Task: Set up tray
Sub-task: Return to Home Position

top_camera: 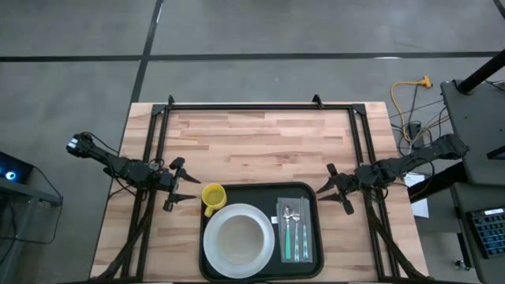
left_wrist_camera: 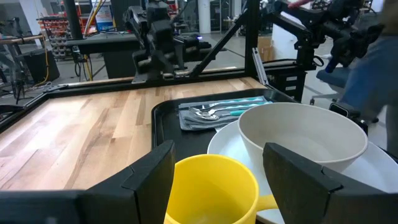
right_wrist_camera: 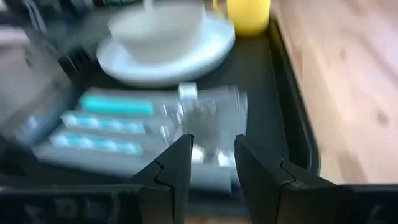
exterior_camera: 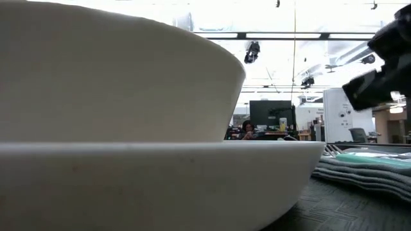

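Left gripper (top_camera: pixel 180 183): fingers apart, empty, just beside the tray (top_camera: pixel 260 188) rim. The tray is black, flat and wide, with rounded corners and a raised rim, and lies between both grippers. Nearest the left gripper is the yellow cup (top_camera: pixel 213 196), then the white plate (top_camera: pixel 211 246) with the bowl (left_wrist_camera: pixel 301 134). Farthest is the gray napkin (top_camera: pixel 308 207) with cutlery (top_camera: pixel 293 233), beside the right gripper (top_camera: pixel 330 189), whose fingers are also apart and empty.

No readable text, no labels, no brands — nothing legible anywhere

Slim black jointed arms (top_camera: pixel 118 166), each end effector (top_camera: pixel 181 183) with two angular black fingers (left_wrist_camera: pixel 149 180)
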